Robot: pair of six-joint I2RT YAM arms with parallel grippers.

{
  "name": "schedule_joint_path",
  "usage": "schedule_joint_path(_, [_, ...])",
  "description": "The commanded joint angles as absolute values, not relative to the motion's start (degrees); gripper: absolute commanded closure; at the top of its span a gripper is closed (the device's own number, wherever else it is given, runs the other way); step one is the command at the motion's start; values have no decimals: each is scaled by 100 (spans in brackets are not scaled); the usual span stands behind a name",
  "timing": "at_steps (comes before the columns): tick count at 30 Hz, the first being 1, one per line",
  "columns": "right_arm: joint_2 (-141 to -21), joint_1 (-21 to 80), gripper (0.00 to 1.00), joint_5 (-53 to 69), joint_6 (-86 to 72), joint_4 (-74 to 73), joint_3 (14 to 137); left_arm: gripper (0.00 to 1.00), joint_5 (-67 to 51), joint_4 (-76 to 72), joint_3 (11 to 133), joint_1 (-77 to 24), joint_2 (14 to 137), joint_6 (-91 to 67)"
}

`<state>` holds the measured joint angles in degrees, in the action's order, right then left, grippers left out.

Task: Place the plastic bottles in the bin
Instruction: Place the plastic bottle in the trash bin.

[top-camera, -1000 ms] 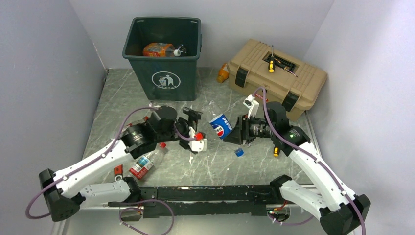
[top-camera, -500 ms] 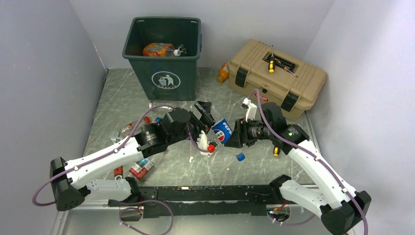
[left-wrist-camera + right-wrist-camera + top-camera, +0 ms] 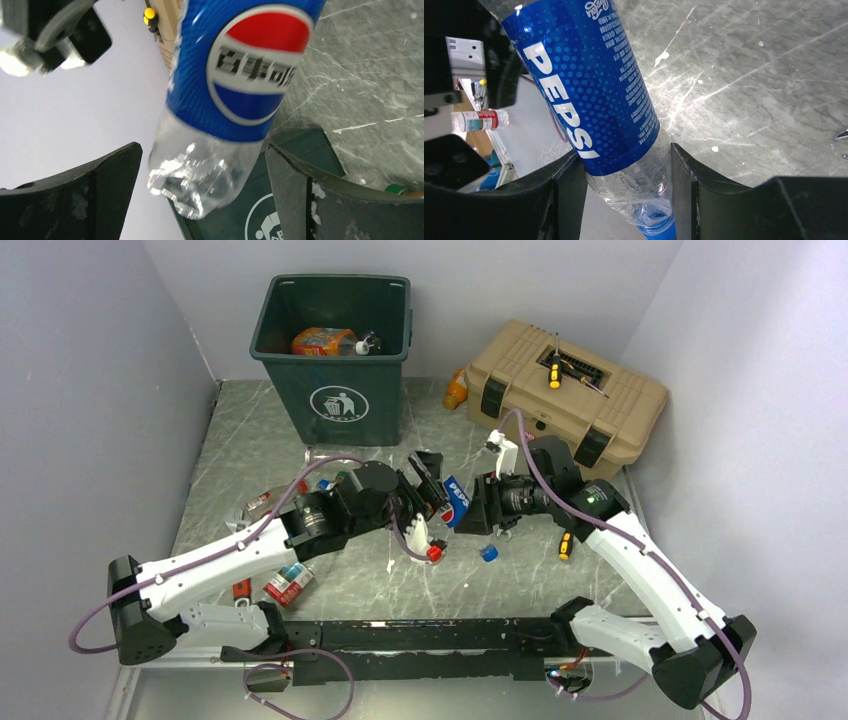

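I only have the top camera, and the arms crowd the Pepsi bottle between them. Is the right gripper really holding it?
Observer: Yes. The right wrist view shows the right gripper shut on the Pepsi bottle, pressing its clear part near the neck.
Operator: Does the left gripper have it too?
Observer: No. In the left wrist view the left gripper is open. Its fingers stand apart from the bottle's clear bottom end, which sits between them.
Operator: Cap on?
Observer: Yes, a blue cap is on it, down between the right gripper's fingers.
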<state>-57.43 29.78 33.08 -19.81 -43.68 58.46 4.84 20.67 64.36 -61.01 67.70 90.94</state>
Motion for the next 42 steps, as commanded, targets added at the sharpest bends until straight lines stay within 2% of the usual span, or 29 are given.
schedule_joint_path(1, [-5873, 3136, 67, 3374, -1757, -4569, 6423, 1, 458, 2088, 6507, -6223, 6928, 9285])
schedule_joint_path(6, [-5922, 3217, 67, 3208, -1705, -4667, 6600, 15, 629, 1929, 6553, -6284, 7099, 9223])
schedule_joint_path(10, [-5833, 3216, 64, 3156, -1697, -4667, 6600, 35, 763, 1754, 6513, -6284, 7069, 9105])
schedule_joint_path(11, [-5794, 3217, 59, 3148, -1685, -4667, 6613, 39, 789, 1744, 6512, -6284, 7055, 9087])
schedule_joint_path(14, [-5678, 3211, 35, 3049, -1679, -4676, 6722, 50, 891, 1659, 6493, -6285, 7037, 8978])
schedule_joint_path(16, [-5565, 3217, 23, 2967, -1678, -4676, 6840, 52, 923, 1613, 6459, -6284, 7004, 8762])
schedule_joint_path(19, [-5275, 3217, 11, 2757, -1708, -4666, 7099, 50, 906, 1783, 6512, -6284, 6962, 8046])
schedule_joint_path(20, [-5133, 3217, 2, 2670, -1724, -4582, 7155, 50, 943, 1830, 6532, -6284, 6959, 7696])
schedule_joint_path(23, [-4438, 3216, 0, 2361, -1808, -4137, 7096, 53, 702, 2065, 6609, -6221, 6908, 6583])
schedule_joint_path(28, [-3301, 3217, 0, 1733, -1878, -3203, 6738, 61, -359, 2311, 6405, -5653, 6748, 4827])
schedule_joint_path(34, [-1737, 3216, 0, 1188, -2153, -1716, 5227, 60, -2056, 1647, 6387, -4899, 6639, 2486])
schedule_joint_path(38, [-1618, 3217, 0, 1091, -2338, -1457, 4682, 60, -3118, 1007, 6647, -4544, 6774, 832])
schedule_joint_path(42, [-1764, 3211, 0, 1413, -2677, -648, 4187, 58, -3840, -361, 6380, -4526, 6669, -720])
